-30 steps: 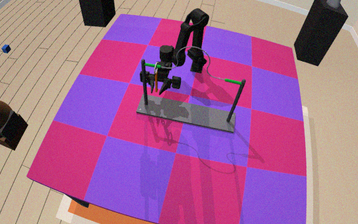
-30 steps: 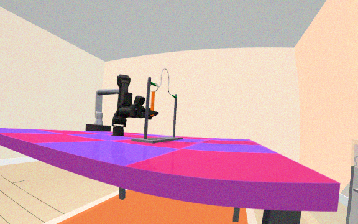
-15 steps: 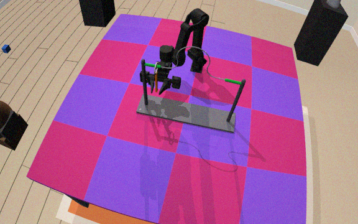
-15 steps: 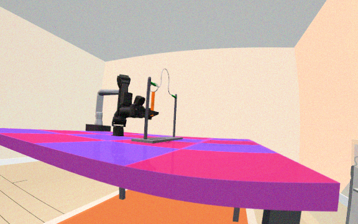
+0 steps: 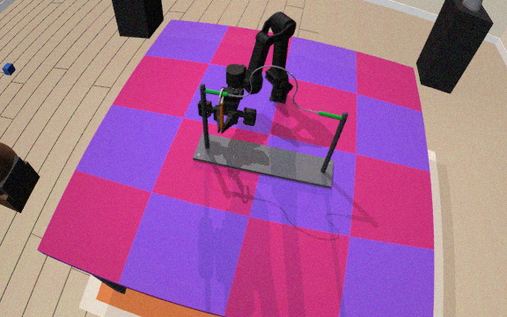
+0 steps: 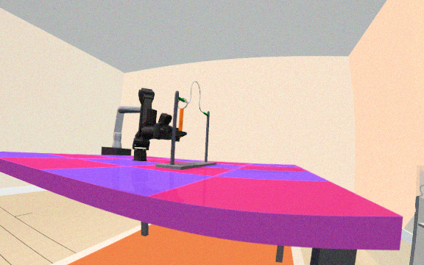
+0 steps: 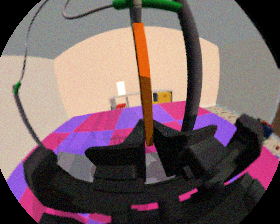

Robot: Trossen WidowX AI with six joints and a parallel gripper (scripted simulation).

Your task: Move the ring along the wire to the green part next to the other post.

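The ring (image 5: pixel 221 97) hangs around the green part (image 5: pixel 210 92) (image 6: pixel 181 99) (image 7: pixel 163 5) beside the left post (image 5: pixel 205 123) (image 6: pixel 175 129) (image 7: pixel 193 65), as seen in the top view. Its orange handle (image 5: pixel 222 115) (image 6: pixel 181 118) (image 7: pixel 142 55) points down. My gripper (image 5: pixel 221 129) (image 6: pixel 183 135) (image 7: pixel 144 120) is shut on the handle's lower part, below the wire. The thin grey wire (image 5: pixel 275 67) (image 6: pixel 195 82) arches up and down to the other green part (image 5: pixel 330 115) (image 6: pixel 206 114) (image 7: pixel 16 88) at the right post (image 5: pixel 334 141) (image 6: pixel 207 136). The fingertips partly hide the handle's lower end.
Both posts stand on a flat grey base plate (image 5: pixel 297 167) (image 6: pixel 186 166) on the checkered table (image 5: pixel 192 229) (image 6: pixel 271 195). The left post is close beside the gripper. My arm (image 5: pixel 280 48) (image 6: pixel 147 107) stands behind the wire in the top view.
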